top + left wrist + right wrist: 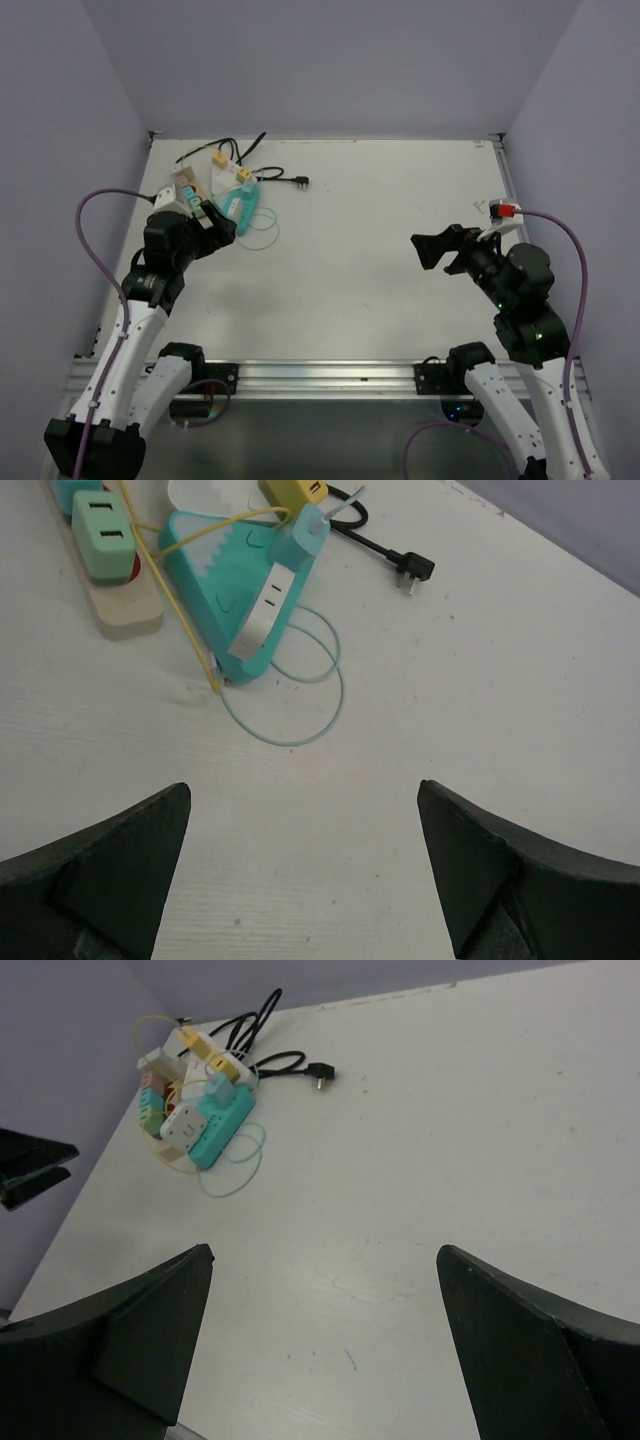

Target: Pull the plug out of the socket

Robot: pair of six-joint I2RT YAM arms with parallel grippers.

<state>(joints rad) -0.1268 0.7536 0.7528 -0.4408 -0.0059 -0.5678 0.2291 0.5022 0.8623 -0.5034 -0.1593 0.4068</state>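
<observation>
plug: seen standing on teal socket strip, far left of table | left gripper: held near the strip, fingers spread, nothing clamped | right gripper: fingers spread, held well apart at the right side

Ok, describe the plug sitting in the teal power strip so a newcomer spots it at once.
At the far left of the white table lies a heap of power strips. On the teal power strip at the heap's right edge stands a pale blue plug. Its nearest neighbours are yellow adapters, and the black plug beyond lies loose on the table.
</observation>
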